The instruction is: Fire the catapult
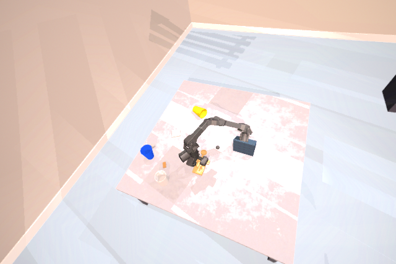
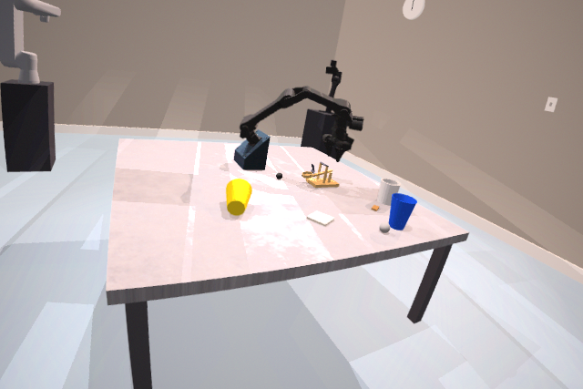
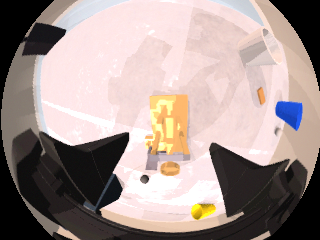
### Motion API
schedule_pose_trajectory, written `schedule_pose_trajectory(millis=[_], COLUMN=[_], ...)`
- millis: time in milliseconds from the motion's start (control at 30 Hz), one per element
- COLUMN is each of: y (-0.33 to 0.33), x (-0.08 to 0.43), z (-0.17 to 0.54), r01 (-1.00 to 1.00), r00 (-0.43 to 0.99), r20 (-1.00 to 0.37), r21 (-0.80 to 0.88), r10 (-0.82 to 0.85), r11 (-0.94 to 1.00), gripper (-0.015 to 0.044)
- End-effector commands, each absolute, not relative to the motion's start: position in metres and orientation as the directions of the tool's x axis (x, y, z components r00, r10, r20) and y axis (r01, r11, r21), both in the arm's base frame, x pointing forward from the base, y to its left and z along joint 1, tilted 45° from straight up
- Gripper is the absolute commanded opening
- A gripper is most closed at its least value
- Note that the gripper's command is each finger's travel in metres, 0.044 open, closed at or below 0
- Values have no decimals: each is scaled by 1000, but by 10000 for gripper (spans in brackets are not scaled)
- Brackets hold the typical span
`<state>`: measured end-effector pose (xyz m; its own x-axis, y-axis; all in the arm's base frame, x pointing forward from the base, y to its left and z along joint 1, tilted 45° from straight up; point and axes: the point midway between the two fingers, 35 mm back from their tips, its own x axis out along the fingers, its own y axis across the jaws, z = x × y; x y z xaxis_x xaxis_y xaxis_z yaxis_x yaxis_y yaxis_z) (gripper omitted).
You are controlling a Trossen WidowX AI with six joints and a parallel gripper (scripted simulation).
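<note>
Nothing loaded or fired, as far as we see: dark ball (image 1: 218, 147) (image 2: 279, 176) (image 3: 144, 179) on table, lower centre of wrist view, near catapult (image 1: 198, 170) (image 2: 322, 183) (image 3: 169, 125). Gripper (image 1: 197, 160) (image 2: 340, 151) (image 3: 170, 145) fingers apart, holding nothing. Loading, aiming at white mug (image 1: 160, 176) (image 2: 388, 192) (image 3: 260, 48), firing left.

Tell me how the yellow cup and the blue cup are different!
The yellow cup lies on its side, but the blue cup stands upright. The blue cup has a small grey ball beside it, while the yellow cup has no ball right next to it. Both cups get narrower toward the bottom.
</note>
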<state>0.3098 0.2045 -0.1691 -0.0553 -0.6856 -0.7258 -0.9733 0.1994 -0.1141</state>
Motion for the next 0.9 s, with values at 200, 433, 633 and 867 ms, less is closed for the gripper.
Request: schedule_pose_trajectory(millis=[200, 433, 633, 867], y=[178, 172, 167, 159], x=[308, 307, 307, 307], z=[-198, -203, -210, -218], r01=[-995, -996, -996, -996], r00=[-59, -59, -59, -58], r20=[-726, -726, -726, -725], r21=[-16, -2, -2, -2], r10=[-685, -686, -686, -686], r11=[102, 87, 87, 87], gripper=[440, 440, 440, 440])
